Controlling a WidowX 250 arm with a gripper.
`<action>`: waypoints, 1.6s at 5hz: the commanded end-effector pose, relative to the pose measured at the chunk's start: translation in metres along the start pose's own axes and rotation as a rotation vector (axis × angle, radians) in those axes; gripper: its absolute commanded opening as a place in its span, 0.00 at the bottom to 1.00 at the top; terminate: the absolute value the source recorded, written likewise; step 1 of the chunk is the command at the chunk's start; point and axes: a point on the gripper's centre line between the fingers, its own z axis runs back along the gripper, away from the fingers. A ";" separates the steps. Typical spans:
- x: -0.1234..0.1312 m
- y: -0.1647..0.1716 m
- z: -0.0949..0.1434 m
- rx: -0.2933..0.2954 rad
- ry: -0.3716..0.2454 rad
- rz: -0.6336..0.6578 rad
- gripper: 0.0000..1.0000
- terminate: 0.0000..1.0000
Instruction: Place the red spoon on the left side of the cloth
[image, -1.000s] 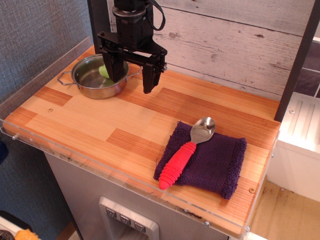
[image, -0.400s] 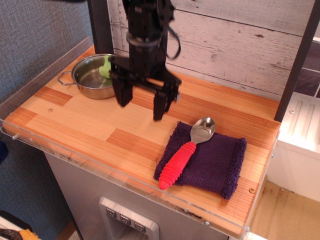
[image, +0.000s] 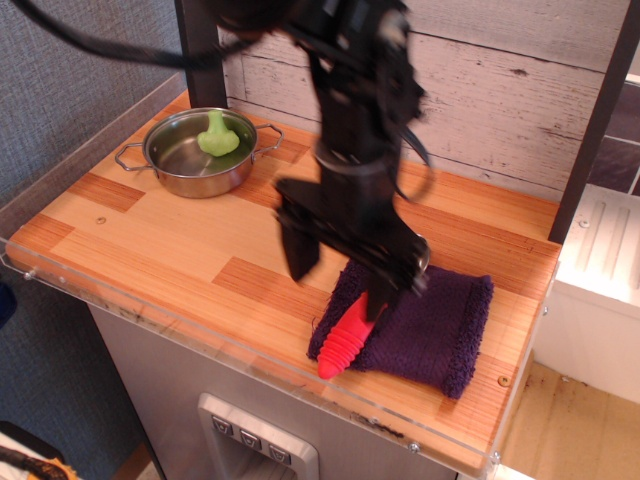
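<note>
The red spoon (image: 345, 346) lies on the left part of the dark purple cloth (image: 435, 328), near the table's front right. Only the lower end of its ribbed red handle shows; the silver bowl is mostly hidden behind the arm. My gripper (image: 341, 272) hangs low over the cloth's left edge with its black fingers spread wide. One finger (image: 297, 250) is over bare wood left of the cloth, and the other (image: 386, 287) is over the spoon's handle. I cannot tell whether it touches the spoon.
A steel pot (image: 180, 165) with two handles stands at the back left and holds a small light-green lumpy object (image: 217, 136). A whitewashed plank wall runs along the back. A clear plastic lip edges the table's front and right.
My gripper has moved from over the pot toward the front right and lower, and now stands over the cloth's left edge and the spoon. The spoon and cloth have not moved.
</note>
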 end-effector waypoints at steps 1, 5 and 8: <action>0.002 -0.038 -0.005 0.011 -0.022 -0.100 1.00 0.00; 0.012 -0.024 0.012 0.035 -0.081 -0.057 1.00 0.00; 0.021 -0.007 -0.028 0.053 0.016 0.017 1.00 0.00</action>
